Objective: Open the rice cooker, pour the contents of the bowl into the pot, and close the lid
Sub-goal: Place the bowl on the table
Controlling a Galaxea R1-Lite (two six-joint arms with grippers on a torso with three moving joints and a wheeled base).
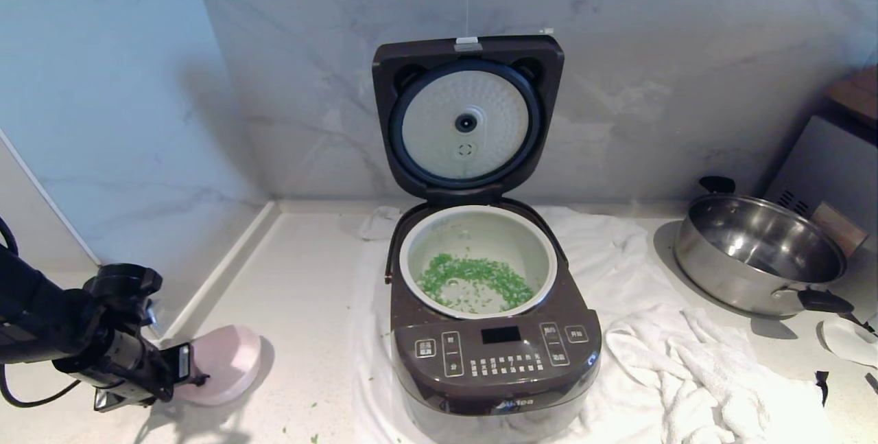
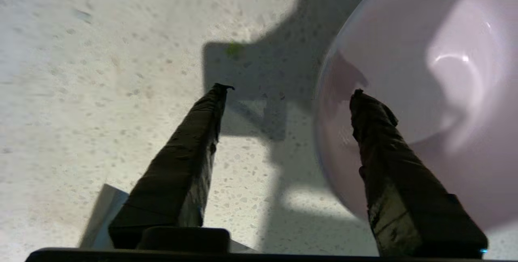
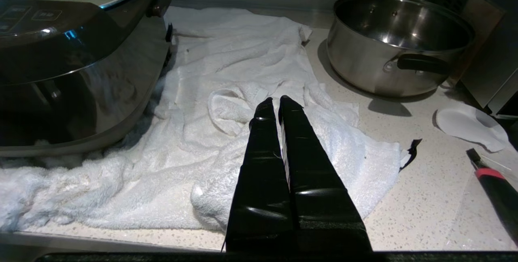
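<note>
Nearest, at the front-left of the tabletop (image 1: 302,307), the left tool (image 2: 289,92) stands spread wide and holds nothing. One finger lies across the wall of the bowl (image 1: 223,364) and the other is over bare surface, so the bowl sits on the tabletop just beside the tool, apparently let go. It looks emptied; no green shows in it from the left wrist view.

The right tool (image 3: 276,100) hangs over the white towel (image 3: 226,104), its fingers pressed together on nothing, well apart from the work.

Further back, in the middle, the rice cooker (image 1: 494,361) stands on the towel with its lid (image 1: 468,114) swung fully upright. Inside it, the pot (image 1: 478,260) carries the contents (image 1: 473,279), green bits spread across its floor. A few bits lie on the tabletop in front.

To the right rear sits a steel pot (image 1: 761,252).

By this showing, opening and pouring are done; only closing the lid is left.
</note>
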